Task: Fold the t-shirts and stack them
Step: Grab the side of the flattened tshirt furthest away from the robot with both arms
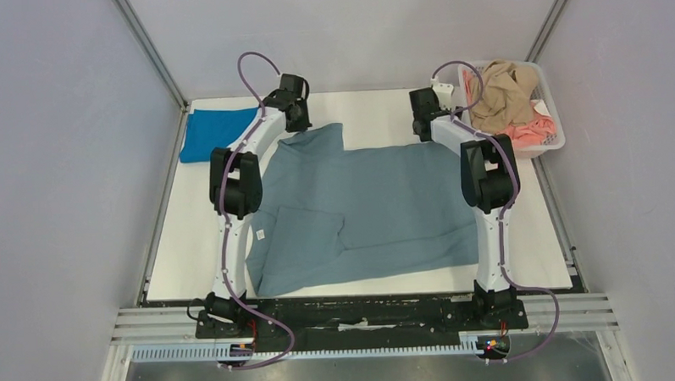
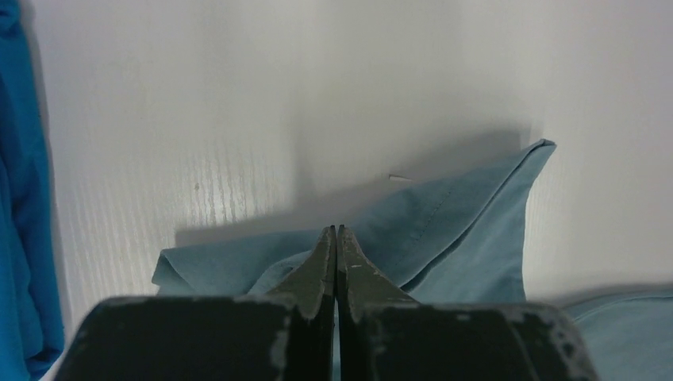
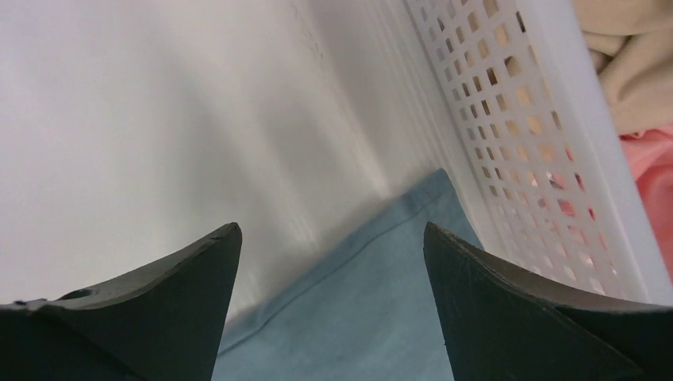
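Note:
The dusty grey-blue t-shirt [image 1: 368, 198] lies spread across the middle of the white table, one part folded over at the near left, its small white label [image 1: 259, 235] at the left edge. My left gripper [image 1: 296, 120] is at the shirt's far left corner; in the left wrist view the gripper [image 2: 337, 230] is shut on a raised fold of the shirt [image 2: 460, 230]. My right gripper [image 1: 422, 124] is at the far right corner; in the right wrist view the gripper [image 3: 332, 230] is open just above the shirt's corner [image 3: 373, 302]. A bright blue t-shirt [image 1: 213, 131] lies folded at the far left.
A white perforated basket [image 1: 553, 141] at the far right holds a tan t-shirt [image 1: 504, 87] and a pink one [image 1: 540, 128]. The basket wall [image 3: 508, 119] stands close beside my right fingers. The bright blue shirt [image 2: 24, 198] lies left of my left gripper. Grey walls enclose the table.

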Robot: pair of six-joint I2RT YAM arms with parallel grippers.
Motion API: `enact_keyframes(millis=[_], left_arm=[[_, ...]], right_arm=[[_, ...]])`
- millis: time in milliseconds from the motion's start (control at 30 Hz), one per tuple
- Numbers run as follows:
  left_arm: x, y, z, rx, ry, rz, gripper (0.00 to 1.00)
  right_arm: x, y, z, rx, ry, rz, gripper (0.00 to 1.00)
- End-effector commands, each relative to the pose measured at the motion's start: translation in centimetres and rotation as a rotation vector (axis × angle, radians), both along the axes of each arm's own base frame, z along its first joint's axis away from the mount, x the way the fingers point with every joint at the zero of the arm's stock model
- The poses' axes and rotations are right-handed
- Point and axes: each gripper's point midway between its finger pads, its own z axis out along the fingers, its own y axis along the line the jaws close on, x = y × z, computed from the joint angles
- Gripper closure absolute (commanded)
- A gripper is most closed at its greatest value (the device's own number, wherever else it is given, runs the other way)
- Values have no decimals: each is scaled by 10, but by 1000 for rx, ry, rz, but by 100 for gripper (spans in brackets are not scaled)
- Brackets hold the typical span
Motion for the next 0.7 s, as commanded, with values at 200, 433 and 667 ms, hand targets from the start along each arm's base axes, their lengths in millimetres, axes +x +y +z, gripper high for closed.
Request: enact_keyframes(millis=[200,433,667], left_arm=[[-10,0,45,-36,-64,-17,98],[-21,1,45,-55,-52,1,98],[-32,5,50,-62,-56,18,98]], right_arm=[[-3,-9,-20,33,49,-46,26],[-25,-16,-10,39,18,-93,63],[-34,-16,-12,79,-22,-128,78]])
